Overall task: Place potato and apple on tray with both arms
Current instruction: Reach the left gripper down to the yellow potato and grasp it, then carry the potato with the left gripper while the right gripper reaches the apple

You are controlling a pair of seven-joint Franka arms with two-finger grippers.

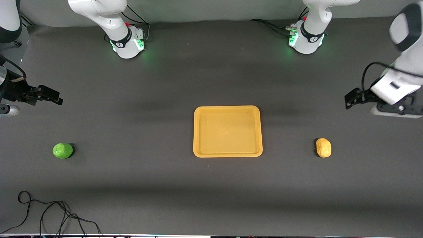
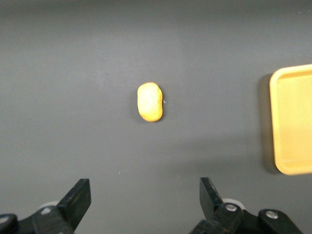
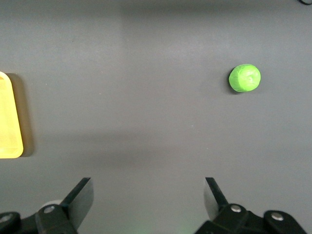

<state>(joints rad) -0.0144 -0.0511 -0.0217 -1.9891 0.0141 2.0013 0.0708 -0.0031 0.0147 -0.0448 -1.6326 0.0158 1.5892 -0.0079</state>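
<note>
The orange-yellow tray [image 1: 228,108] lies flat and empty in the middle of the table. The green apple [image 1: 62,150] sits on the mat toward the right arm's end, and the yellow-tan potato [image 1: 323,147] toward the left arm's end. My right gripper [image 1: 49,94] is open and empty over bare mat at its end of the table, apart from the apple. My left gripper [image 1: 352,98] is open and empty over bare mat at its end, apart from the potato. The left wrist view shows the potato [image 2: 149,101], the tray's edge [image 2: 292,122] and my open left gripper [image 2: 145,195]. The right wrist view shows the apple [image 3: 244,78], the tray's edge [image 3: 9,122] and my open right gripper [image 3: 148,195].
A loose black cable [image 1: 49,211] lies near the table's edge closest to the front camera, toward the right arm's end. The arm bases [image 1: 127,43] [image 1: 305,39] stand along the edge farthest from that camera. A dark grey mat covers the table.
</note>
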